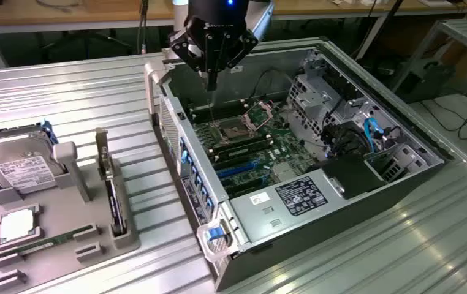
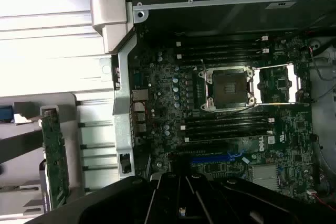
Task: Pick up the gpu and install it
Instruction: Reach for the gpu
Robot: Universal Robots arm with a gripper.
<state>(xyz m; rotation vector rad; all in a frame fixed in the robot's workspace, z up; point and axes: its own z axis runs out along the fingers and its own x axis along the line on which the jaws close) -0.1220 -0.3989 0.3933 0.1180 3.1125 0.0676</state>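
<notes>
gpu (image 1: 113, 205) in tray (image 1: 70, 211); fingers (image 1: 211, 78) closed, empty, abv case (image 1: 168, 122)

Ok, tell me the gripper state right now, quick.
Gripper: shut, holding nothing, above the open computer case. The gpu stands in the grey holder, untouched.

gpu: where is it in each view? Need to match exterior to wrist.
Exterior view: gpu stands on edge in the gray holder, at the exterior view's left, outside the computer case.
Wrist view: gpu on edge, across a strip of ribbed table from the case's outer wall.
Shared landmark: the open processor socket inside the case.
</notes>
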